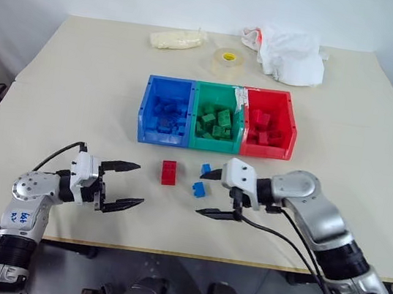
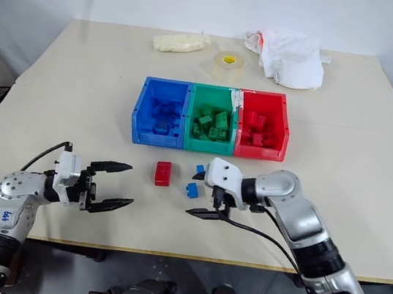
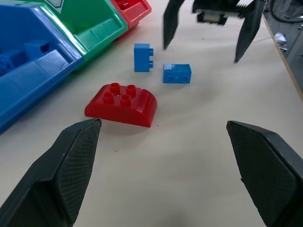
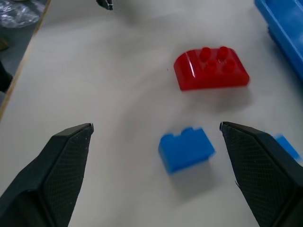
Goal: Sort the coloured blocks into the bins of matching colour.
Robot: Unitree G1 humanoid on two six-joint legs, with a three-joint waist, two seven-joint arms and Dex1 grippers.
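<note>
Blocks left to sort number three, all on the worktop (image 1: 56, 96) just in front of the bins: a red block (image 1: 169, 172) below the blue bin (image 1: 166, 111), and two blue blocks — one (image 1: 198, 189) nearer the robot, one (image 1: 206, 169) closer to the green bin (image 1: 218, 118). The red bin (image 1: 268, 124) sits rightmost. All three bins already hold bricks of their own colour.

The right end effector (image 1: 213, 192) hangs over the blue pair with its jaws spread wide and empty; the left end effector (image 1: 129, 184) waits well apart, likewise spread and holding nothing.

To do the pick well, I would settle on one blue block, centre the fingers on its flat sides rather than its studs, and keep clear of its neighbour — the two lie close enough that a careless descent could knock the other away.

The right wrist view puts the nearer blue block squarely between the fingers (image 4: 61, 161), alignment the head views only suggest. The left wrist view shows the red block's curved top, which may slip under a pinch.
</note>
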